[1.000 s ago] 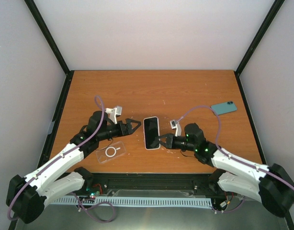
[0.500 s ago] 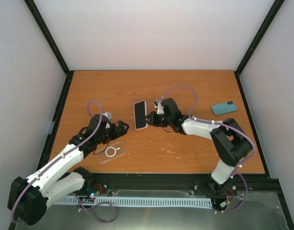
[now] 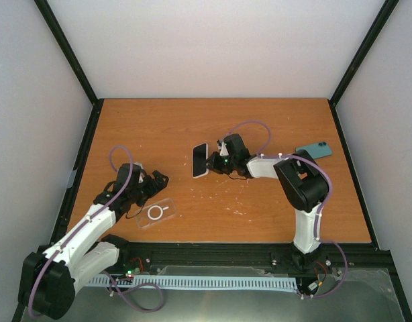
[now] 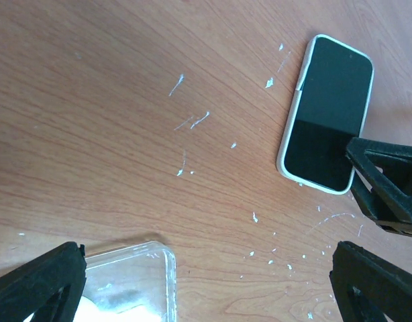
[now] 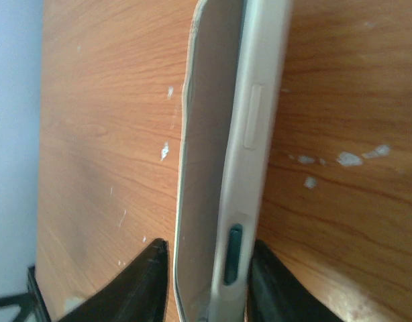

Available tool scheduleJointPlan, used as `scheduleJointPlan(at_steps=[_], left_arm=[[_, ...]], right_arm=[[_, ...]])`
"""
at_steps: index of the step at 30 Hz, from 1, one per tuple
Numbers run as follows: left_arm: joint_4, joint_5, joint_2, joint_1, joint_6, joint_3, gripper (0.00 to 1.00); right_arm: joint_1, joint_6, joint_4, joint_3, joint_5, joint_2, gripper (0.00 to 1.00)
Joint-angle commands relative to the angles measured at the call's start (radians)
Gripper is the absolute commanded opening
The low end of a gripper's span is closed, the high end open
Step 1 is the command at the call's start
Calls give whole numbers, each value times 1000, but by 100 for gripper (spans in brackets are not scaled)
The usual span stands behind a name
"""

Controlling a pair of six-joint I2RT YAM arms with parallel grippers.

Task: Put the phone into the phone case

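- Top external view: the right gripper (image 3: pixel 213 162) is opening at the right long side of a white-edged black-screened phone (image 3: pixel 200 159) near the middle of the orange wooden table (image 3: pixel 192 127). A clear plastic phone case with a white ring (image 3: pixel 156 212) lies flat near the table's front-left, well apart from the phone. The left gripper (image 3: pixel 160 180) sits just beyond the case, spread and empty. A teal phone (image 3: pixel 313 149) lies near the right edge.
- Left wrist view: the left gripper (image 4: pixel 206 255) has its black fingers (image 4: pixel 38 285) wide apart, with a corner of the case (image 4: pixel 129 282) beside one. The phone (image 4: pixel 327 114) shows screen-up at upper right, with the right gripper (image 4: pixel 380 191) at its right long side.
- Right wrist view: the phone (image 5: pixel 219 134) appears edge-on, side buttons showing, between the opening black fingers (image 5: pixel 145 282).
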Motion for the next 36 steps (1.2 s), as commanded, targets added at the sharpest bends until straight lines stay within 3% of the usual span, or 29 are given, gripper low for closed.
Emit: scheduleJointPlan(at_steps=[1,8,18,25,33,36], left_arm=[[-34,-20,-35,10,-53,-7,99],[-86,-89,-66,11,-95,-2,100],[-166,-162,-66,11,-156,-4,99],[-237,-237,-140,12,-214,-11,99],[-365,-316,-134,13,-278,32,99],[-391,-315,-130,13,-325,26,99]], right_arm=[[-7,-25,-36,36,11,-1,37],[-25,-56,-158,16,94,-71,52],[-76,-110,-361,-24,266,-240,55],[-198,-134,-578,-6,531,-373,56],[-358,-175,-668,-25,684,-431,59],[-427,-167,-684,-22,765,-426,66]])
